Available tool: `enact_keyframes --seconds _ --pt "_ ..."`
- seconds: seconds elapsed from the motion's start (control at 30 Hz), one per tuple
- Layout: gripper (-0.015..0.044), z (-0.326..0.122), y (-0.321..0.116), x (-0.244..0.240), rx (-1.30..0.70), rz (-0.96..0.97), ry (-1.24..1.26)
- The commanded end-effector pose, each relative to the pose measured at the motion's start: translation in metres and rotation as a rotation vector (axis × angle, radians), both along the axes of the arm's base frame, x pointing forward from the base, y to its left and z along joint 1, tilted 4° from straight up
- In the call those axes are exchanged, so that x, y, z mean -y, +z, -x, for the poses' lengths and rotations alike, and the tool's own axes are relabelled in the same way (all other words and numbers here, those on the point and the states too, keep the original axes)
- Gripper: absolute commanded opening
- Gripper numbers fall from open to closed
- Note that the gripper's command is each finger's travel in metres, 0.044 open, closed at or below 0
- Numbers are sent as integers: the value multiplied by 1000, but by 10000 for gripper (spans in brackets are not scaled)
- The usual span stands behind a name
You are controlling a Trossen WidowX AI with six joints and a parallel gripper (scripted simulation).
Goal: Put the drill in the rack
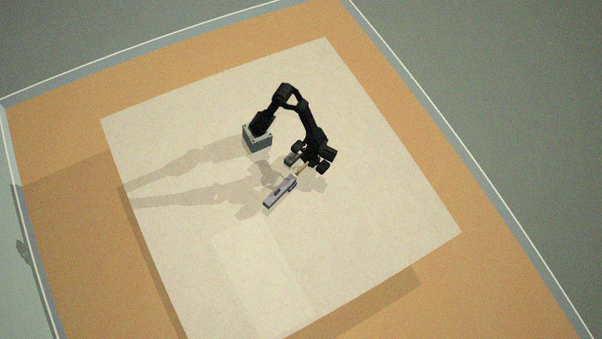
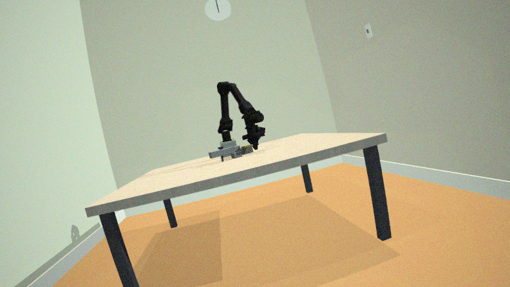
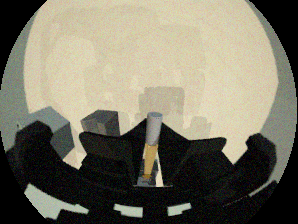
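Matte black throughout: slender jointed arm [image 1: 309,121] with bulky rounded joint housings, mounted on square grey base block [image 1: 257,138]. Blocky black gripper [image 1: 306,163]. Cables, screws, markings not discernible at this resolution.

Arm [image 2: 246,107] bends down over table [image 2: 321,151].

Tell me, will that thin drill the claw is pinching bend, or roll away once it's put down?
It probably stays stiff: the drill looks like a straight, narrow rod in the wrist view, showing no sag while the claw is shut on it. Being slim and seemingly round, it may roll on the flat table. It likely weighs little for its length.
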State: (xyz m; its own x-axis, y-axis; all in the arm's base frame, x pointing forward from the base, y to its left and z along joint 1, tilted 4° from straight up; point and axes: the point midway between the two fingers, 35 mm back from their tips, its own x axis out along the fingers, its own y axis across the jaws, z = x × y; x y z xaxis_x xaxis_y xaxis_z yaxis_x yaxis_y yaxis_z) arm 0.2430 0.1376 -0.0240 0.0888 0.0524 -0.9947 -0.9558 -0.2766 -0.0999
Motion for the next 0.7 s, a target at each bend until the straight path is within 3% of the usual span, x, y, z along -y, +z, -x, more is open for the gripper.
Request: enact_keyframes --seconds 0.0,0.67 --pt "0 1 0 -4 1 4 -5" --pt "0 5 7 -8 0 4 -5"
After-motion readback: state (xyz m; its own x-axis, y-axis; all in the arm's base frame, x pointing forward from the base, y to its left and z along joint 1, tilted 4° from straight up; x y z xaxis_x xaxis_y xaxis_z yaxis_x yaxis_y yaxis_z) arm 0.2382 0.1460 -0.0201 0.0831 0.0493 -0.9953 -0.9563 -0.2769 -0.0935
